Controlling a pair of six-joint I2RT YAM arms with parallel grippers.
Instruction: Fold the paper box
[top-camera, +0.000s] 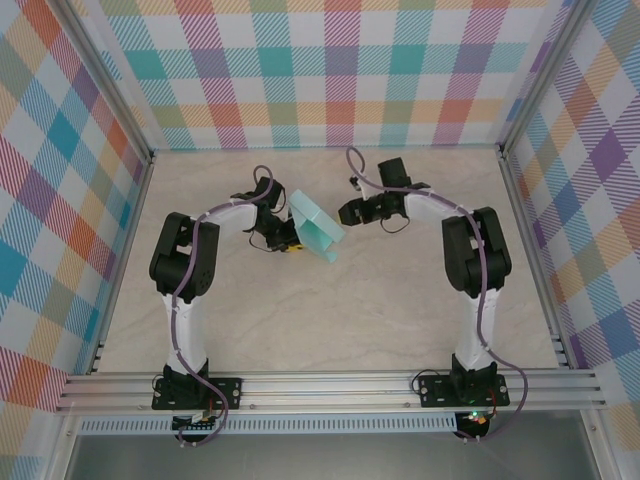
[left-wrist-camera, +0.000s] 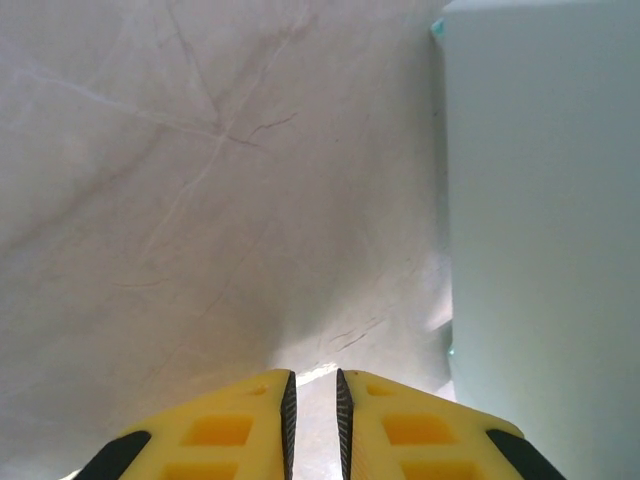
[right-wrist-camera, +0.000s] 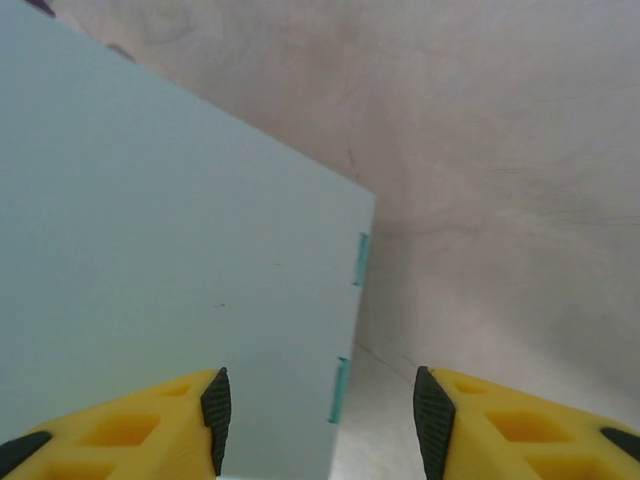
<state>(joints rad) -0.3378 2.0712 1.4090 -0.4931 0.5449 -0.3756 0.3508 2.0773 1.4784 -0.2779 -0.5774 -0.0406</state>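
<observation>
The paper box (top-camera: 317, 232) is pale aqua card, standing tilted on the table between my two grippers. My left gripper (top-camera: 290, 244) sits just left of it. In the left wrist view the left gripper (left-wrist-camera: 315, 385) has its yellow fingers (left-wrist-camera: 230, 425) drawn almost together with only a thin empty slit, and the box wall (left-wrist-camera: 545, 230) rises to their right. My right gripper (top-camera: 346, 212) is at the box's upper right side. In the right wrist view the right gripper (right-wrist-camera: 322, 400) is open, with the box's edge and two small tabs (right-wrist-camera: 341, 390) between its fingers and the broad box face (right-wrist-camera: 180, 250) beyond.
The pale marbled table (top-camera: 330, 310) spreads around the box. Plaid walls (top-camera: 320, 70) and aluminium rails (top-camera: 330, 385) enclose it on all sides. Both arm bases stand at the near edge.
</observation>
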